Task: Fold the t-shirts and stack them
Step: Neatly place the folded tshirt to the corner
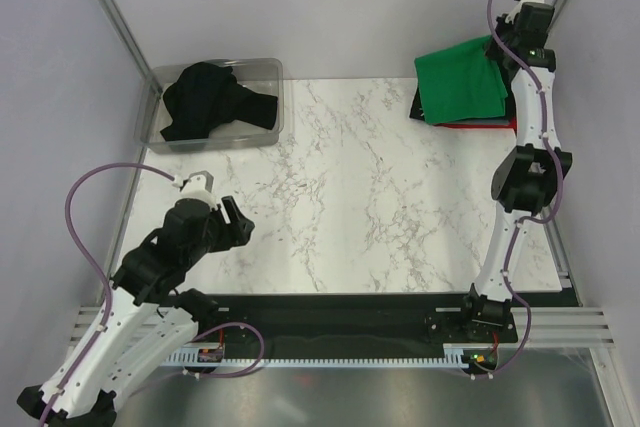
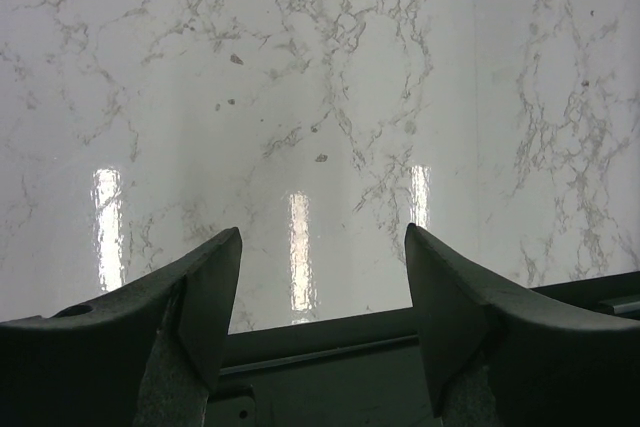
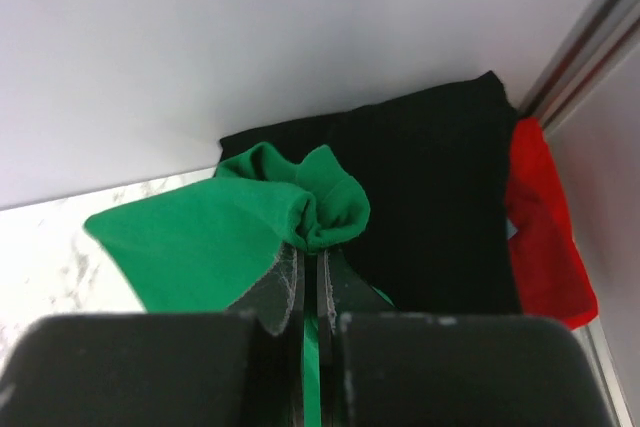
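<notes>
Left hand (image 2: pixel 322 247): we see its fingers spread wide and holding nothing, poised over bare marble near the front left of the tabletop (image 1: pixel 370 197).
Right hand (image 3: pixel 310 262): its fingers are pressed together on a bunched fold of the green t-shirt (image 1: pixel 458 82), at the far right corner.
Green t-shirt: it hangs over the stack, with one edge gathered up into the pinch.
Folded black t-shirt (image 3: pixel 430 197): it lies flat directly under the green one.
Red t-shirt (image 3: pixel 540 247): we see only its edge, showing beside the folded black one at the right side of the stack.
Crumpled black t-shirt (image 1: pixel 210 102): it is heaped in the clear bin (image 1: pixel 268 69) at the far left corner, well apart from the stack.
</notes>
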